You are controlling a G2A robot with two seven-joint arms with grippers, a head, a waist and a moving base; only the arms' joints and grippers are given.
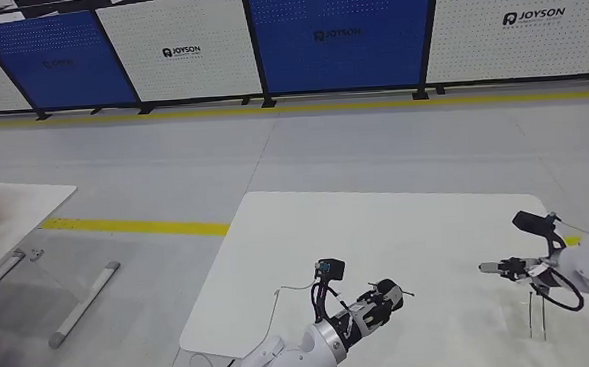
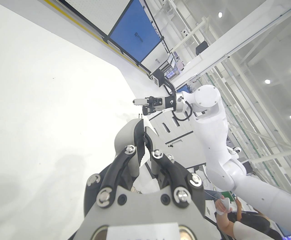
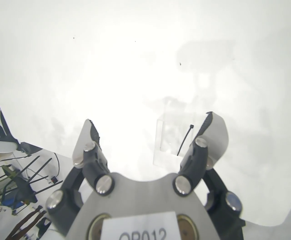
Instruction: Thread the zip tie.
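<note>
My left gripper (image 2: 144,125) hovers over the white table (image 1: 377,229) near its front edge, also seen from above (image 1: 388,295). Its fingers are shut on a thin black zip tie (image 2: 144,136), whose two ends stick out on opposite sides of the fingers. To the right, my right gripper (image 1: 493,267) stands open with nothing between its fingers (image 3: 150,118). Just past one of its fingertips (image 3: 216,123), a clear holder (image 3: 166,141) on the table carries two more black zip ties (image 3: 185,139). From above, these ties look like thin upright dark lines (image 1: 537,316).
The table's left edge (image 1: 211,278) drops to a grey floor with a metal bar (image 1: 84,305). A second table (image 1: 16,213) stands far left. Dark stand legs and cables (image 3: 25,172) lie beyond the table edge by the right arm.
</note>
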